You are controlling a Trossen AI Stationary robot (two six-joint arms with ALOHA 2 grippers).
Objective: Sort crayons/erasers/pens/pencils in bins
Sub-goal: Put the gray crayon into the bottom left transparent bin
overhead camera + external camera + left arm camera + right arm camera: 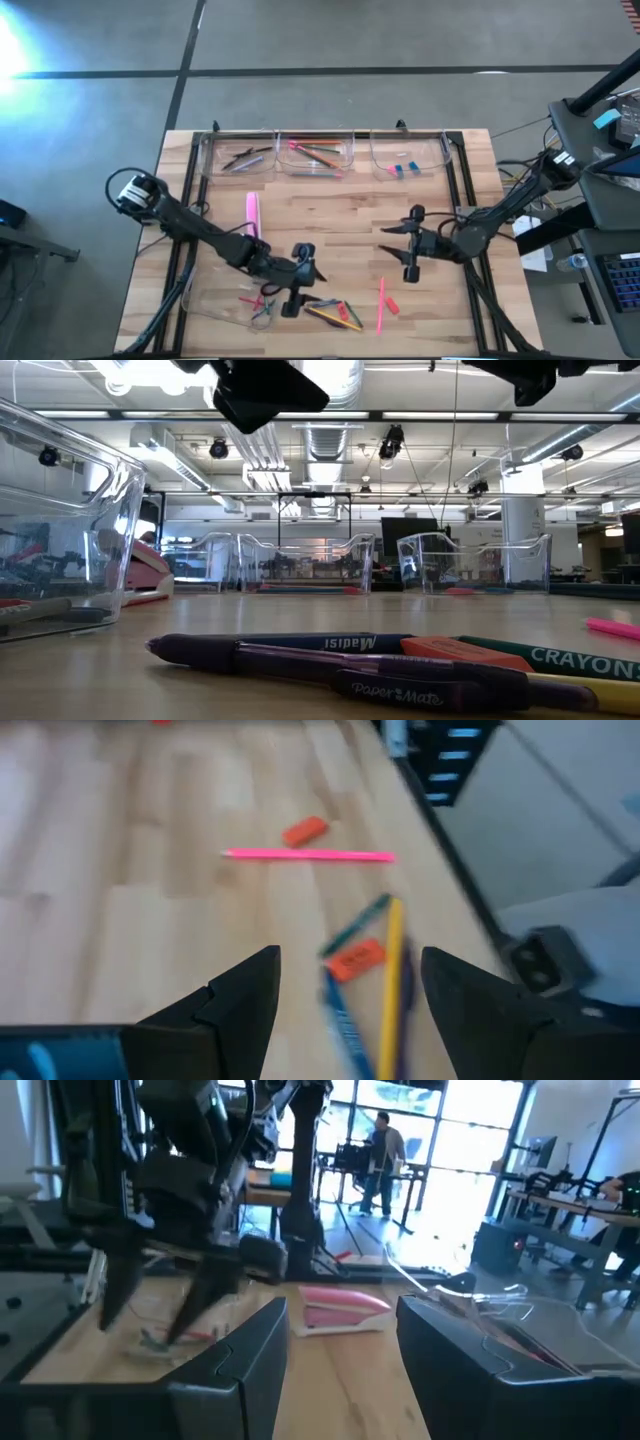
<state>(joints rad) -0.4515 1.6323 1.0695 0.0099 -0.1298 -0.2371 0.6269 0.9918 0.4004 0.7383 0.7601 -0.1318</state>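
On the wood near the front edge lies a small pile: a yellow pencil [392, 970], a green crayon [356, 923], a blue stick [345, 1020] and an orange eraser [355, 960]. To the right of it lie a pink pencil [310, 855] and a second orange eraser [304, 831]. My left gripper [298, 283] hangs open above the pile, touching nothing. My right gripper [395, 243] is open in the air right of centre, pointing toward the table's left. Three clear bins [318, 155] stand along the far edge and one [222, 300] at the near left.
The far-left bin holds dark pens [243, 157], the middle one pencils [315, 153], the right one small erasers [400, 168]. Short sticks [260, 303] lie in the near-left bin. A pink object [253, 213] lies left of centre. A person [383, 1155] stands in the room beyond.
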